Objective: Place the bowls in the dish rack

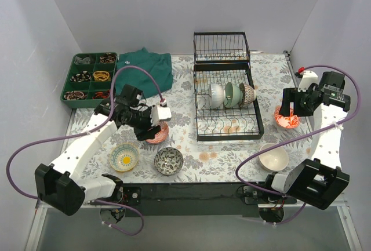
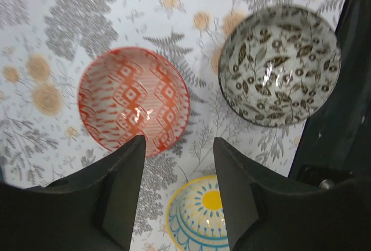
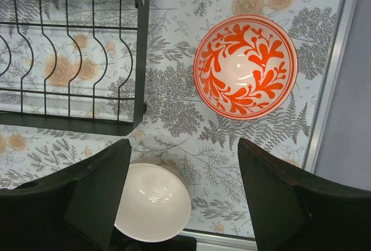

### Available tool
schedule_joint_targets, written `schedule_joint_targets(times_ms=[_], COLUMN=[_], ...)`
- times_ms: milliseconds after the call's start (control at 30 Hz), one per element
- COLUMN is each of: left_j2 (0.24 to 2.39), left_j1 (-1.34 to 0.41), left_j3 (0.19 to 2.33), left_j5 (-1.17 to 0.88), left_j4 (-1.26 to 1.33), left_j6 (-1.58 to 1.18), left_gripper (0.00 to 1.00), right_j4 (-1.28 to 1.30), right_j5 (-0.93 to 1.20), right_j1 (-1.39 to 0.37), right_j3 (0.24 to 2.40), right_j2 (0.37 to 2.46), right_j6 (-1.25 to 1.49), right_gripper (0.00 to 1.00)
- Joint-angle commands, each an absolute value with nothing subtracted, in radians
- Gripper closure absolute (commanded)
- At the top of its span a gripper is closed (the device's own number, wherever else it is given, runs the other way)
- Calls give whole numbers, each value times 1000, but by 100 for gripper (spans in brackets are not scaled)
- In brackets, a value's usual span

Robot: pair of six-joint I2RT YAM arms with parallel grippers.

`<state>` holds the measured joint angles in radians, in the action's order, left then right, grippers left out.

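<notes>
From the wrist camera, my left end effector (image 2: pixel 179 146) is released: jaws apart, nothing between them, hanging over the bench (image 2: pixel 52 31). The red-patterned bowl (image 2: pixel 133 100) sits upright just past the left finger (image 2: pixel 124 187), whose tip overlaps the near rim; I cannot tell whether it touches. The yellow-sun bowl (image 2: pixel 200 213) is half hidden behind the right finger and cut off by the bottom edge. The black-and-white bowl (image 2: pixel 279 65) shows whole, close to the bench's dark edge.

From overhead, that arm covers part of the red-patterned bowl, and much of its inside and rim shows.

My right end effector (image 3: pixel 184 146) is released too, with its jaws wide and nothing held. The red-orange bowl (image 3: pixel 245 65) is fully in view beyond them, upright on the bench. The cream bowl (image 3: pixel 152 202) is partly masked by the left finger (image 3: pixel 98 193).

Only a corner of the dish rack (image 3: pixel 75 59) reaches this view, with two bowl bottoms cropped at the top edge.

Overhead, the rack holds three bowls on edge in one row of tines, overlapping each other: a pale bowl (image 1: pixel 216 95), a pale green bowl (image 1: pixel 233 94) and a brown-patterned bowl (image 1: pixel 248 93).

A green compartment tray (image 1: pixel 90 79) sits at the far left. Its contents are coiled bands in several colours.
</notes>
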<state>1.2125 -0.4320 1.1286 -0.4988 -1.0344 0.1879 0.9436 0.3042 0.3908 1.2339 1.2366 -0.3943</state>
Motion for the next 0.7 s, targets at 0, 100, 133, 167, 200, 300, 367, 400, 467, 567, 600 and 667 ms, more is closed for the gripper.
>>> schedule_joint_targets(times_ms=[0, 100, 133, 167, 200, 300, 367, 400, 467, 567, 600, 667], left_j2=[1163, 1155, 1146, 1140, 1138, 1147, 1160, 1163, 1160, 1163, 1173, 1184], left_j1=[-433, -433, -433, -433, -433, -434, -433, -433, -433, -434, -433, -434], left_j3=[1017, 967, 954, 944, 924, 898, 881, 871, 836, 828, 831, 827], left_j5=[-394, -388, -397, -402, -408, -443, -454, -465, -474, -494, -502, -502], left_j4=[-1094, -1037, -1013, -984, -930, -893, -884, -864, -835, -805, -816, -824], left_j6=[370, 376, 377, 373, 371, 394, 413, 419, 445, 471, 472, 476], left_gripper=[51, 52, 52, 52, 52, 54, 55, 55, 56, 57, 57, 57], right_j4=[908, 914, 916, 914, 914, 914, 914, 914, 913, 914, 914, 913], right_j5=[380, 380, 380, 379, 380, 380, 379, 376, 373, 365, 362, 360], right_j1=[393, 393, 393, 393, 393, 393, 394, 394, 393, 393, 393, 393], right_j3=[1259, 1278, 1281, 1282, 1282, 1281, 1281, 1281, 1282, 1284, 1284, 1284], right_j2=[1221, 1233, 1236, 1236, 1238, 1236, 1238, 1238, 1242, 1244, 1246, 1247], right_j6=[-403, -396, -396, -396, -394, -390, -390, -390, -390, -390, -390, -391], right_gripper=[17, 17, 17, 17, 17, 17, 17, 17, 17, 17, 17, 17])
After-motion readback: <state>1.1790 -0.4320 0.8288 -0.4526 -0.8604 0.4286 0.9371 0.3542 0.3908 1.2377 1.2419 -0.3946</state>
